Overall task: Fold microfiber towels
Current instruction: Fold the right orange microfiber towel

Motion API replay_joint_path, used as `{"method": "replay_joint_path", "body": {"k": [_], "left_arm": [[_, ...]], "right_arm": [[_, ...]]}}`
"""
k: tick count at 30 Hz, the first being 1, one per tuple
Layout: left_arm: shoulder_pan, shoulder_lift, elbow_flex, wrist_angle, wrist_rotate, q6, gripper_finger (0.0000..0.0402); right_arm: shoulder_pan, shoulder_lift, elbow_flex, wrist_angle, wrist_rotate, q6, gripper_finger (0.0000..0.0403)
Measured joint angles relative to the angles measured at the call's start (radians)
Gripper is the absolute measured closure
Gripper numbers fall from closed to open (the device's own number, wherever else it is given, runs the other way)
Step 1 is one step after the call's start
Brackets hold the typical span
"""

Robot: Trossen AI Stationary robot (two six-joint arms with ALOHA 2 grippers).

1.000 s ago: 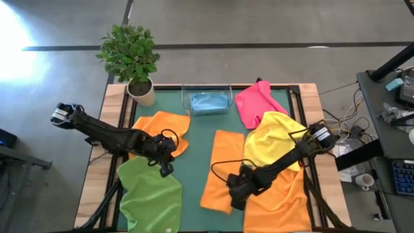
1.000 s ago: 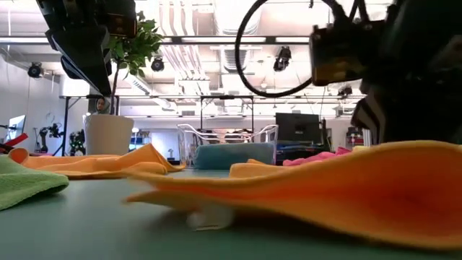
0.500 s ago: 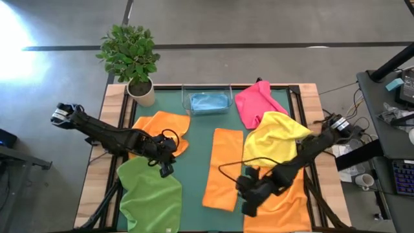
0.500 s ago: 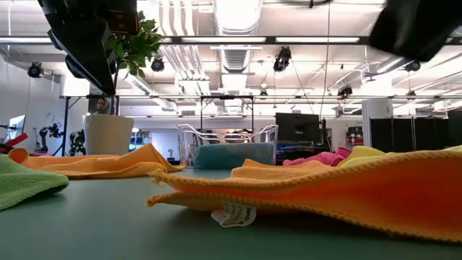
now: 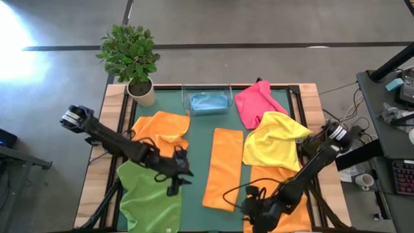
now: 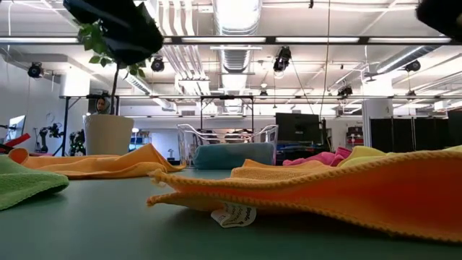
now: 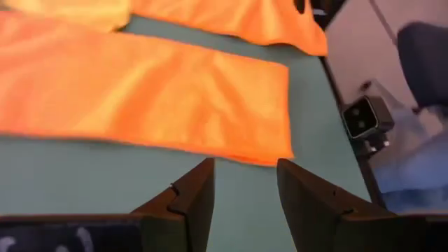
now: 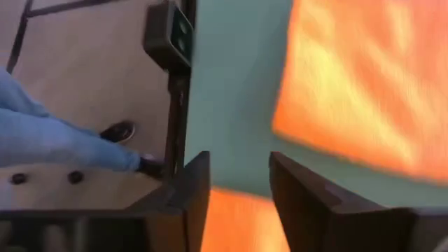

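A long folded orange microfiber towel lay at the green counter's centre. The left gripper, at nine o'clock of it, and the right gripper, at five o'clock, held fingers apart, empty.

From the right wrist camera I see my right claw with its two dark fingers spread apart and nothing between them. Ahead of the fingers lies the green counter. A fuzzy orange microfiber towel lies ahead of the claw, off to one side, and more orange cloth shows in the gap between the fingers. Off the counter's edge, a small dark box-shaped device is mounted, and beyond it are a person's blue trouser leg and dark shoe on the floor.
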Motion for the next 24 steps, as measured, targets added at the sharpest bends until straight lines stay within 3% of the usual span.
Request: {"method": "replay_joint_path", "body": {"k": [5,11,20,24], "left_arm": [[-0.041,0.147,0.062,-0.006,-0.003,0.067,0.0263],[-0.067,0.291,0.139,-0.004,-0.004,0.099,0.0263],[-0.092,0.408,0.237,-0.004,-0.005,0.247,0.0262],[-0.097,0.439,0.261,-0.003,-0.005,0.277,0.0262]], "right_arm": [[-0.003,0.062,0.000,0.080,0.080,-0.159,0.0227],[-0.021,0.096,0.000,0.077,0.089,-0.181,0.0220],[-0.027,0.144,0.000,0.090,0.089,-0.228,0.0220],[-0.030,0.160,0.000,0.109,0.136,-0.232,0.0220]]}}
